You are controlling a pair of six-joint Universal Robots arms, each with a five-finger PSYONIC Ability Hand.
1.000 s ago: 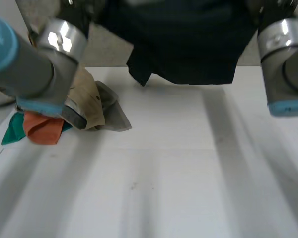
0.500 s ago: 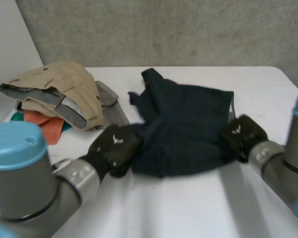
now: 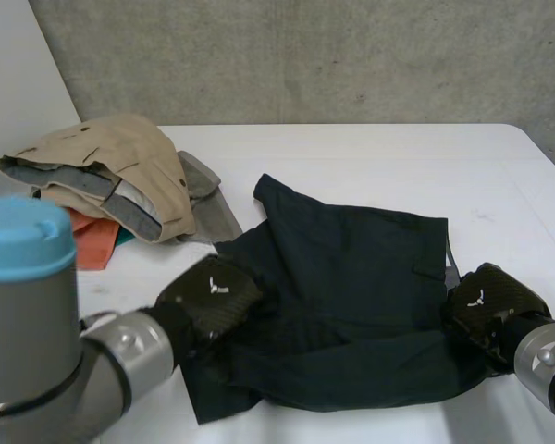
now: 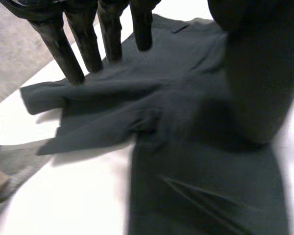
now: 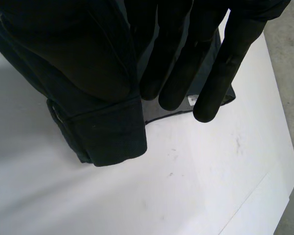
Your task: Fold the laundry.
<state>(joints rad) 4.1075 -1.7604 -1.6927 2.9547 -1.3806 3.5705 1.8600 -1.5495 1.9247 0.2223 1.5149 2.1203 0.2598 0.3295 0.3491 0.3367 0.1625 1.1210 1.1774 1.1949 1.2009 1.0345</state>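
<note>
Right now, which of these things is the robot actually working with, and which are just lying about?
In the job:
dark garment, spread on the table; left hand at its left edge; right hand at its right edge.

Lying about:
beige garment, grey cloth and orange cloth, piled at the table's left side.

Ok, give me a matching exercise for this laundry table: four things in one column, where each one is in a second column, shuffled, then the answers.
Things:
1. dark garment
2. tan garment
3. orange cloth
4. left hand

Places:
A. peeking out from under the clothes pile
B. just above the dark garment's left edge
C. spread across the middle of the table
D. on top of the clothes pile, at the table's far left

Pairs: 1-C, 2-D, 3-A, 4-B.
</note>
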